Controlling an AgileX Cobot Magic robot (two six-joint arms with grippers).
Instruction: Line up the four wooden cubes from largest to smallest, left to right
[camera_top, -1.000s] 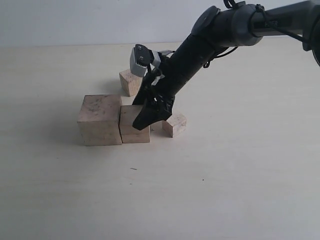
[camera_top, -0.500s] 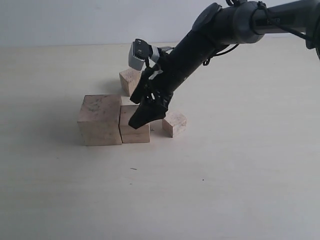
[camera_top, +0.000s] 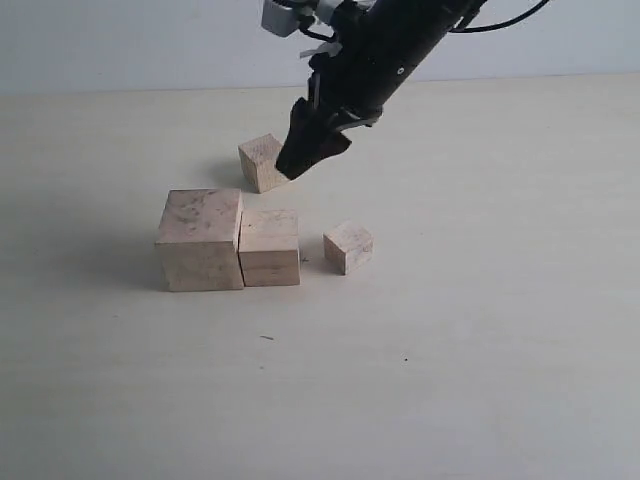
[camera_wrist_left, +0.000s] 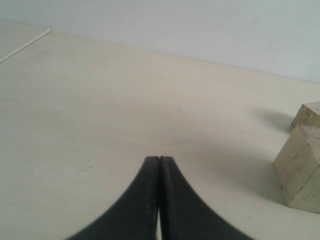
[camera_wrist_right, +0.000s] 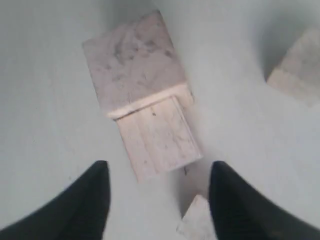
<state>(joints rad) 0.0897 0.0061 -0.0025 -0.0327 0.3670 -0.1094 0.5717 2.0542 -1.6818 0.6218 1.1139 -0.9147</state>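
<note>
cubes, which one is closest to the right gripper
The second-largest cube, below the right gripper. The largest cube and second cube touch in front; the smallest cube sits apart to their right.

No text, label, brand, number or sign can be read anywhere; the 4 wooden cubes (camera_top: 200, 240) and the bench (camera_top: 480, 350) show only plain surfaces.

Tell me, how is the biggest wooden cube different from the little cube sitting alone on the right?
The largest cube is far bigger and taller than the small cube. The largest cube touches the medium cube; the small cube stands apart. The largest cube sits square to the row; the small cube is turned. Both are pale wood.
</note>
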